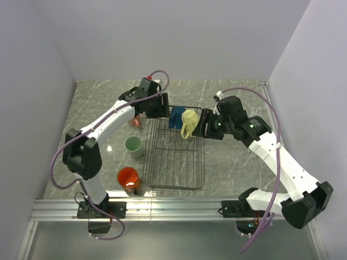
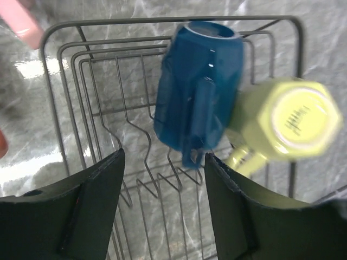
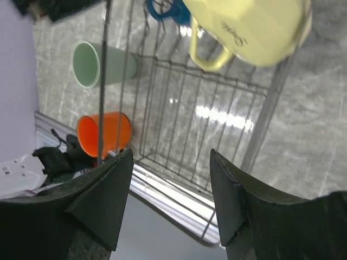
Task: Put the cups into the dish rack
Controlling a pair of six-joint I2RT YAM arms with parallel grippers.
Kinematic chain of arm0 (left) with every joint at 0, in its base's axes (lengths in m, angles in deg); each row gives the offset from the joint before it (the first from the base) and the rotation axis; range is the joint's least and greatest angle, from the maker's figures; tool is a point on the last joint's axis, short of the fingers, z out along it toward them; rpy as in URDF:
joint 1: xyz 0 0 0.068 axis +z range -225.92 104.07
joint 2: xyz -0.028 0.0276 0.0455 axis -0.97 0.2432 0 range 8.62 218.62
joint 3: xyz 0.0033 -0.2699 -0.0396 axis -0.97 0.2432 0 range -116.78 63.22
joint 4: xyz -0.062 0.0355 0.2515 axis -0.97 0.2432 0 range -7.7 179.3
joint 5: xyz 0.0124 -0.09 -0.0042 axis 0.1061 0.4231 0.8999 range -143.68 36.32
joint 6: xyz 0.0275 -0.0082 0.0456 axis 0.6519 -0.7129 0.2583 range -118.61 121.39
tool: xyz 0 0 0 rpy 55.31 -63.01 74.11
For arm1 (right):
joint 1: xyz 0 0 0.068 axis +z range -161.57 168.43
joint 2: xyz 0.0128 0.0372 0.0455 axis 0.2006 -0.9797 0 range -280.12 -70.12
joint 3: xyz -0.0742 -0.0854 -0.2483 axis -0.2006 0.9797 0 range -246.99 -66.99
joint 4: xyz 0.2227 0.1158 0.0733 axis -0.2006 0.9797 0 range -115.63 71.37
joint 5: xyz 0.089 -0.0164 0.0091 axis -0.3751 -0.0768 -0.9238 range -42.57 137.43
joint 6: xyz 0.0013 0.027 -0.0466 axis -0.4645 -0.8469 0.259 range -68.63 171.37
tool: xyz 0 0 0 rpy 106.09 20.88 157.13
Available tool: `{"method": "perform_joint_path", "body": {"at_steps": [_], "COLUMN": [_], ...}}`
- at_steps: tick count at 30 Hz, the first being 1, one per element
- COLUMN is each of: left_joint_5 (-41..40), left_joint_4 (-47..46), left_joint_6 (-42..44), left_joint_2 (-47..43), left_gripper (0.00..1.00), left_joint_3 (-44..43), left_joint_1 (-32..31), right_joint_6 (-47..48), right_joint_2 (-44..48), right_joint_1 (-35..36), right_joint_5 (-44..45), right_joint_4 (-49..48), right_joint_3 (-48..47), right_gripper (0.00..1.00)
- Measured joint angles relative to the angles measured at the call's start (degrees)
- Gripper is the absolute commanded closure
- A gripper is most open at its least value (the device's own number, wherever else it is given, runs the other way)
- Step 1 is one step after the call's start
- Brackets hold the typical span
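The left gripper [image 2: 162,157] and right gripper [image 3: 171,154] hang open and empty at the black thin-wire dish rack [image 1: 176,187]. The small pink mug [image 1: 135,122] lies just left of the left jaws.

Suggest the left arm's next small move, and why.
Probably swing the left end effector right to the blue mug in the dish rack and close on it: its jaws stand open and empty, and the blue mug is just ahead of them.

1. Right gripper [image 3: 171,203]: jaws apart, nothing between them.
2. Pale yellow mug [image 3: 255,27] in dish rack [image 3: 269,111], blue mug [image 3: 162,10] just beside it.
3. Mint green mug [image 3: 105,65] and orange mug [image 3: 105,132] outside the rack.
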Motion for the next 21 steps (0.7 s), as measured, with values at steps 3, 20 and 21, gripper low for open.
{"method": "perform_joint_path", "body": {"at_steps": [3, 20, 21], "left_joint_5": [0.72, 6.49, 6.49], "left_joint_4": [-0.15, -2.56, -2.43], "left_joint_6": [0.83, 3.96, 4.02], "left_joint_2": [3.72, 10.75, 11.39], "left_gripper": [0.35, 0.51, 0.52], "left_joint_3": [-1.14, -7.10, -7.10], "left_joint_1": [-0.02, -0.72, -0.90], "right_joint_6": [-0.37, -1.18, -1.18], "right_joint_2": [2.56, 8.28, 8.31], "right_joint_1": [0.00, -0.83, -0.94], "right_joint_5": [0.39, 3.34, 3.43], "right_joint_4": [0.42, 2.14, 2.14], "right_joint_3": [3.26, 9.55, 9.57], "right_gripper": [0.34, 0.35, 0.35]}}
